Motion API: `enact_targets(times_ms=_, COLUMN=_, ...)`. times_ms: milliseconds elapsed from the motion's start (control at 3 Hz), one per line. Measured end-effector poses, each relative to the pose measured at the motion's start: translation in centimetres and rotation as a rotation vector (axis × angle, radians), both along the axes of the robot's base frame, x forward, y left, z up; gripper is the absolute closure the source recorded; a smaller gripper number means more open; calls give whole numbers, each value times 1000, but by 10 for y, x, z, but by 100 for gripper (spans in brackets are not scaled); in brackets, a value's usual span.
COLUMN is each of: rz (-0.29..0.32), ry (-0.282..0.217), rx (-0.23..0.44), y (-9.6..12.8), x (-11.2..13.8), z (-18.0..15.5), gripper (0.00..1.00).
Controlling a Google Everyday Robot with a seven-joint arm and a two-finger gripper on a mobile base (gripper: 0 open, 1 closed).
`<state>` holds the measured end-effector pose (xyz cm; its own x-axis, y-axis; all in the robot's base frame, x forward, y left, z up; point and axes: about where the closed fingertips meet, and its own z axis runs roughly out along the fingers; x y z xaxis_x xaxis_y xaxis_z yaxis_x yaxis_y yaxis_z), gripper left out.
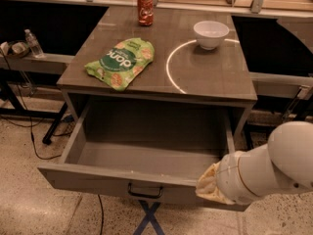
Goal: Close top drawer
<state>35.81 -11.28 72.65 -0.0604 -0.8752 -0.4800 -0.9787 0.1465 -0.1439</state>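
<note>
At lower right, the gripper, grip state indeterminate, sits at the front panel of the open top drawer, apparently placed to push it closed.

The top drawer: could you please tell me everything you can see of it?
The top drawer is a wide grey box, wood by the look of it, pulled far out from under the grey tabletop. Its deep interior shows grey floor and side walls. A small black bar handle sits centred on the front panel. The drawer lies level, front toward the camera. The claw, at the end of the white arm, is at the right end of the front rim, seemingly touching it.
</note>
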Motion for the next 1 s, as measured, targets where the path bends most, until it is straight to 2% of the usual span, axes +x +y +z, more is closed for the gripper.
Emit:
enact_targets(times_ms=333, rz=16, ry=55, rx=-9, y=-2, x=-24, z=-30, gripper=100)
enact_targets(times_ms=667, rz=32, ry=70, rx=-14, y=4, x=-32, z=-51, gripper=100)
enact_targets(times_ms=1000, rz=42, ry=44, rx=-10, y=19, x=-10, z=-69, gripper=100)
